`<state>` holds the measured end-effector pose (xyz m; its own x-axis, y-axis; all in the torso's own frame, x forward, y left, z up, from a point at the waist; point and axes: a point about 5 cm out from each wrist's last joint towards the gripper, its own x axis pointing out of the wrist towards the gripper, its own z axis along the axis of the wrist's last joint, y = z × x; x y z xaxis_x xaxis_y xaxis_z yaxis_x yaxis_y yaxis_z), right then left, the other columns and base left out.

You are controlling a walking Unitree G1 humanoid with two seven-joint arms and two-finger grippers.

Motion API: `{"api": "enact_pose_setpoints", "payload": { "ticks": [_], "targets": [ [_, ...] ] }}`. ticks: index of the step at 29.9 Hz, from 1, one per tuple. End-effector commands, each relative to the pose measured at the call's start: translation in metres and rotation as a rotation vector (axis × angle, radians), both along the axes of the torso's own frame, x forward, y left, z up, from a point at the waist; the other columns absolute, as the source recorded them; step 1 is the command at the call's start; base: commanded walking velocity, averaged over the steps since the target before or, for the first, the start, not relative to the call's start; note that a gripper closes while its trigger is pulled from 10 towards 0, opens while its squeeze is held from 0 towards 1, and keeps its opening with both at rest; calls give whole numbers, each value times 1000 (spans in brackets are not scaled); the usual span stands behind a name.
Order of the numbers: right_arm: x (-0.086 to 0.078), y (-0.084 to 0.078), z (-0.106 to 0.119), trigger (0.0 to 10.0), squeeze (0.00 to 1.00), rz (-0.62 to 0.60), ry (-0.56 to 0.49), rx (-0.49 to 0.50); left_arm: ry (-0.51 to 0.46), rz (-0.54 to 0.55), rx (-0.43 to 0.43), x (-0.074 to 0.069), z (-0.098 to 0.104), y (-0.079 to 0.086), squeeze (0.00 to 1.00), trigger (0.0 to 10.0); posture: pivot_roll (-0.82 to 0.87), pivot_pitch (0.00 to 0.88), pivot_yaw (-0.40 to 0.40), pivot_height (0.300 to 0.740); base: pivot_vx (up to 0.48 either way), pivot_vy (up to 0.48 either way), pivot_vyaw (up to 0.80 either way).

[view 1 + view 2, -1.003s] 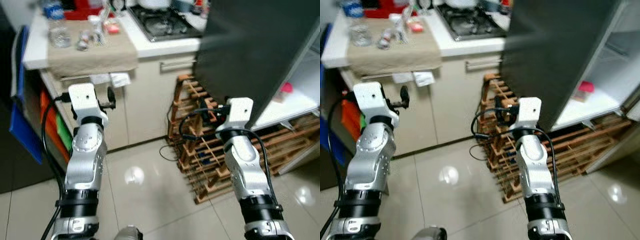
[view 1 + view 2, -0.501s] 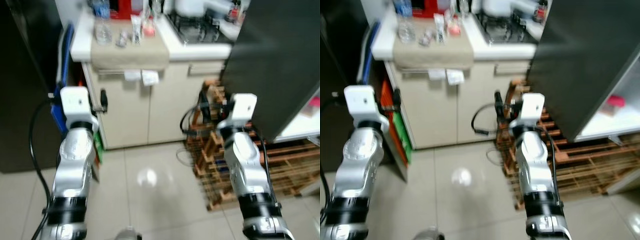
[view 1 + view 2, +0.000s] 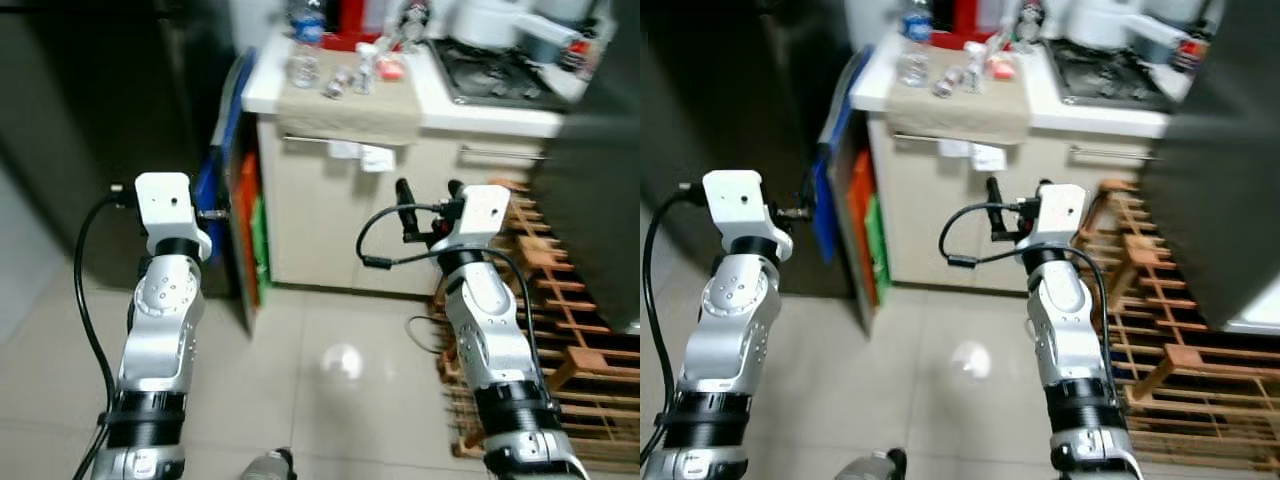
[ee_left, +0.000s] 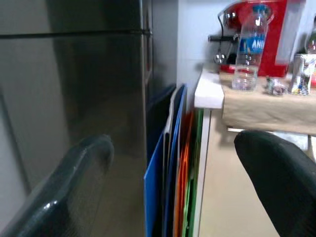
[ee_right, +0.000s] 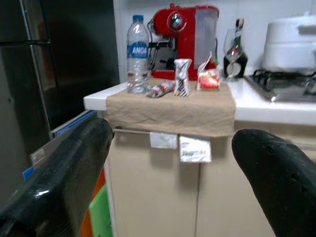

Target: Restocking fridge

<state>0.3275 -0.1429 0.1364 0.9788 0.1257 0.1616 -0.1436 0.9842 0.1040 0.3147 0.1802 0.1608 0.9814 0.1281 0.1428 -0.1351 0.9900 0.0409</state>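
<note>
Two silver arms are reaching forward over a pale tiled floor [image 3: 330,400], each pincer empty and held in the air. The left pincer [image 4: 173,187] is showing its two black fingers [image 4: 64,182] spread wide apart, pinching nothing, and is pointing toward the gap between a dark fridge [image 4: 74,74] and the white desk [image 3: 500,110]. Several flat boards [image 4: 170,163], blue, orange and green, are standing on edge in that gap. The right pincer [image 5: 173,163] is likewise spread open and empty, facing the front of the desk's cream cabinet [image 5: 153,192].

On the desk a beige cloth [image 5: 173,111] is hanging over the front edge, with two paper tags [image 5: 185,145] dangling just below it. On the cloth a clear water bottle [image 5: 137,54] with a blue label is standing upright near the desk's corner, and beside it are lying several small packets [image 5: 182,76] and a red pouch [image 5: 210,79]. A red coffee machine [image 5: 182,39] is standing behind them against the wall, a dark bottle [image 5: 236,52] next to it, and further along a white cooker [image 5: 291,42] is sitting on a gas hob [image 3: 495,75]. A wooden rack [image 3: 560,330] is standing on the floor to the robot's right, below a dark panel [image 3: 600,230].
</note>
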Motion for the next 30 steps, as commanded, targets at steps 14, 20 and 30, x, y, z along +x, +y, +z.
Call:
{"api": "enact_pose_setpoints", "payload": {
  "ticks": [14,20,30],
  "targets": [
    [4,-3,11,10000,0,-61,-55,-71,-99,-97,9,14,25,-12,0,10000,-4,0,-38,740,381,-284,-157],
    [3,-3,11,10000,0,-60,-64,-72,-107,-92,-1,14,26,-12,0,10000,-6,0,-39,740,409,-211,-100],
    [4,-1,12,10000,0,-50,-70,-69,-135,-65,-28,18,34,-7,0,10000,-6,0,-43,740,480,0,0]
  ]
}}
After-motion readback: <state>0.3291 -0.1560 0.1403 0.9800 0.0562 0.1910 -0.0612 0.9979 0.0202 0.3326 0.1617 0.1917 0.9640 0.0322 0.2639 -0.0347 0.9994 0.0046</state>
